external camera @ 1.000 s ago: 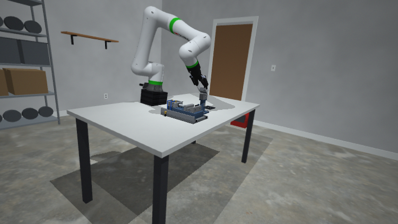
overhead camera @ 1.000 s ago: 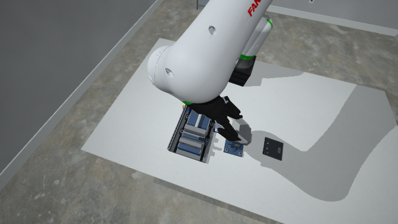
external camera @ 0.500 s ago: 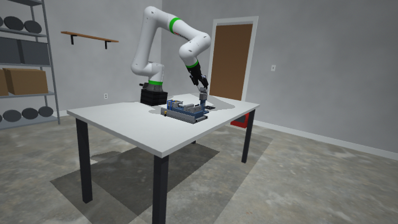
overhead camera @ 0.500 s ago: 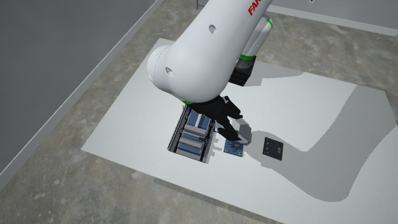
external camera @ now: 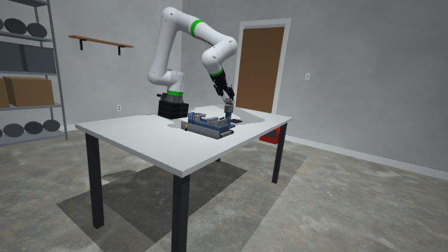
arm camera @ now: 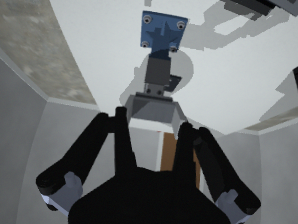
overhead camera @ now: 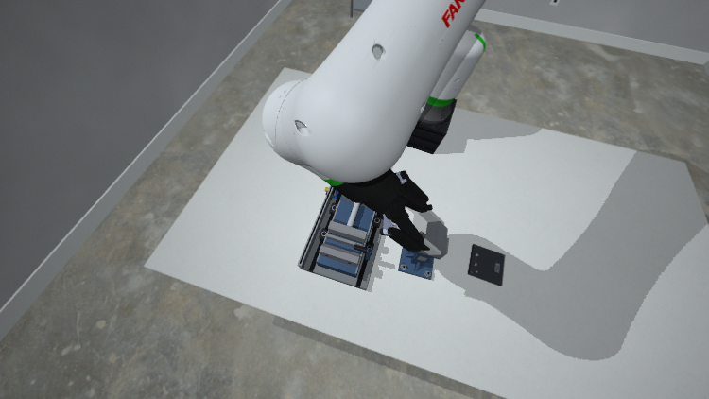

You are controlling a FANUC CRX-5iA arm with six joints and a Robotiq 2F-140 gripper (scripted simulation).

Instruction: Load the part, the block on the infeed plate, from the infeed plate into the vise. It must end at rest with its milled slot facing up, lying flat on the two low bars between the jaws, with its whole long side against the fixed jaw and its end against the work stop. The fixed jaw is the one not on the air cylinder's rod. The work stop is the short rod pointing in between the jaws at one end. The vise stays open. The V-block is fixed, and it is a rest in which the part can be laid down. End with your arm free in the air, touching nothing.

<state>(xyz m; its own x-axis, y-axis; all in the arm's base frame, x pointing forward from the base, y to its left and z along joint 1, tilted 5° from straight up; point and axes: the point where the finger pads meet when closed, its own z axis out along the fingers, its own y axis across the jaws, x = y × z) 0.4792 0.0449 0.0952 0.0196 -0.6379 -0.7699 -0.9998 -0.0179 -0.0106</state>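
Your hand (overhead camera: 430,244) is clamped on the part (overhead camera: 432,234), a grey block resting in the seat on top of the blue V-block (overhead camera: 416,265); the infeed plate (overhead camera: 486,264) lies bare on the surface (overhead camera: 495,198), on the far side of the V-block from the vise (overhead camera: 341,243). The relation that counts: the part sits in the V-block, lying across between the fingertips, as the wrist view shows it; the vise sits just beside the V-block, so the likely next move is either a release in that rest or a short carry across. Hidden from you: the milled slot cannot be made out in any of the 3 views; the arm (overhead camera: 356,98) covers the cylinder end of the vise from above; the work stop is too small to pick out.
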